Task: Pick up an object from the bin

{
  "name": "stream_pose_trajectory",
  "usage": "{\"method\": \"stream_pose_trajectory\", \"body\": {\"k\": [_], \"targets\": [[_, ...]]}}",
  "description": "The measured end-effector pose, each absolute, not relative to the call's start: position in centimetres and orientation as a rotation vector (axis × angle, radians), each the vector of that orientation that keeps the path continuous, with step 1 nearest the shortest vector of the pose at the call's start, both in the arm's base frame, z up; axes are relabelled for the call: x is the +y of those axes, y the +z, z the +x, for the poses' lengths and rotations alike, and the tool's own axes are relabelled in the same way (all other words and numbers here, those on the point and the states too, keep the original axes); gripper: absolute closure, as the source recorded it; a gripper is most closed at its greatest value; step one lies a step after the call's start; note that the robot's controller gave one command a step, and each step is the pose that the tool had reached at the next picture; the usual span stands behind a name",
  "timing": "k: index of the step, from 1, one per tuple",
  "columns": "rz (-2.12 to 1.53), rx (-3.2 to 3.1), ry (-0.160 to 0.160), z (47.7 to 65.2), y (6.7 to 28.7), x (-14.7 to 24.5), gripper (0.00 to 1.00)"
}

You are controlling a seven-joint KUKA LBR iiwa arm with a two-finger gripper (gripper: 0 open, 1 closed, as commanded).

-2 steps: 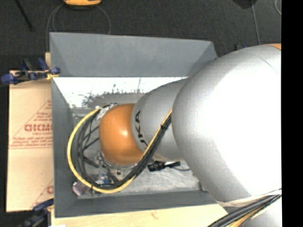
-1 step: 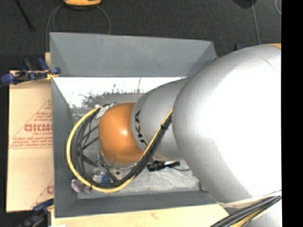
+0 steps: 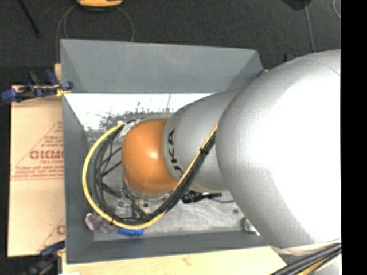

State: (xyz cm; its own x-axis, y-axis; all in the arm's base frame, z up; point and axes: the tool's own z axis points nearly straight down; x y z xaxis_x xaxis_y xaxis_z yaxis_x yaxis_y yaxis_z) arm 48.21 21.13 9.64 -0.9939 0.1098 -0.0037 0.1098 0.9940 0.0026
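My gripper [image 3: 131, 204] is low in the bin's near left part, its metal body showing just below the orange cover. A small translucent purple thing [image 3: 94, 221] lies close to its left, in the near left corner. A flat blue piece [image 3: 131, 231] lies right in front of the gripper, by the near wall and partly under a yellow cable. What lies directly beneath the gripper is hidden.
The arm and its orange cover hang over most of the bin floor, with yellow and black cables looping to the left. A small grey thing [image 3: 248, 227] lies by the near wall at the right, at the arm's edge.
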Motion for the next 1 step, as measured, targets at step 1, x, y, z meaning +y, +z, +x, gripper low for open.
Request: {"method": "stream_pose_trajectory", "body": {"k": [1], "targets": [[-0.09,3.139,-0.001,47.72,9.51,20.07,1.0]]}}
